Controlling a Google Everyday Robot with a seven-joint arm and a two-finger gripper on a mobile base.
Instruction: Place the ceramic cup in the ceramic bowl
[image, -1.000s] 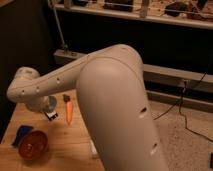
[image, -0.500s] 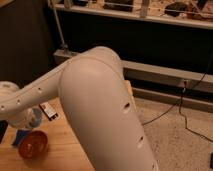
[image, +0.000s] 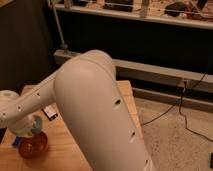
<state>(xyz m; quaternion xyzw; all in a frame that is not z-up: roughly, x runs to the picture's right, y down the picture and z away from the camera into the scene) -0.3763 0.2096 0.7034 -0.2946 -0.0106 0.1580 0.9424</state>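
Fingers of the gripper (image: 27, 126), low at the left, look clenched on the cup (image: 36, 127), which hangs just above the bowl (image: 33, 146) beneath them on the tabletop (image: 62, 150). The glazed cup is likely light, stiff, slippery and chippable; a rim hold and a gentle release suit it.

arm (image: 95, 115): cut off at bottom edge, hides much of table (image: 62, 150)
gripper (image: 31, 126): low left over bowl (image: 33, 146), mostly behind arm
cup (image: 37, 125): only a blue sliver at gripper
bowl: far rim covered by gripper
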